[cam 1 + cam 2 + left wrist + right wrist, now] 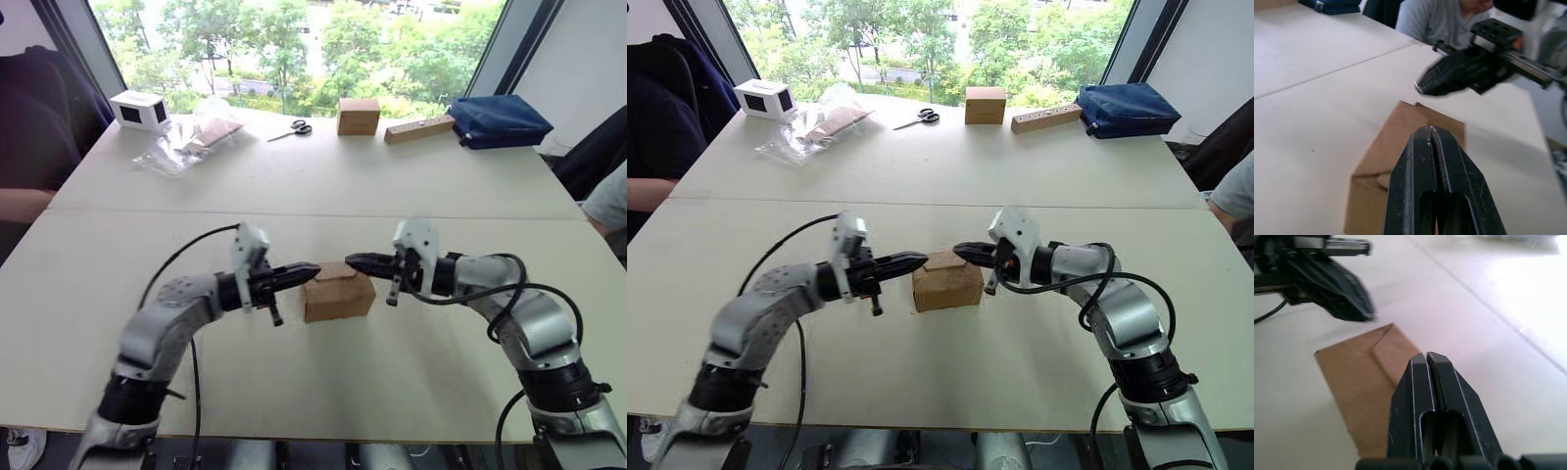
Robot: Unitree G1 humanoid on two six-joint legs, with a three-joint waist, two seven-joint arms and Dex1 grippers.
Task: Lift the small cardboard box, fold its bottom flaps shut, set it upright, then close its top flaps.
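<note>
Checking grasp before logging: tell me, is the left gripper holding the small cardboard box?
No: the left gripper is shut on nothing, poised above the small cardboard box.

1. The left gripper (1430, 131) has its jaws pressed together, with nothing between them.
2. Its tips hover over the top of the small cardboard box (1386, 161), which rests on the pale worktop (1312, 98).
3. The right gripper (1422, 87) hangs over the box's right end, jaws closed.
4. A person in a grey shirt (1435, 22) sits past the worktop.
</note>
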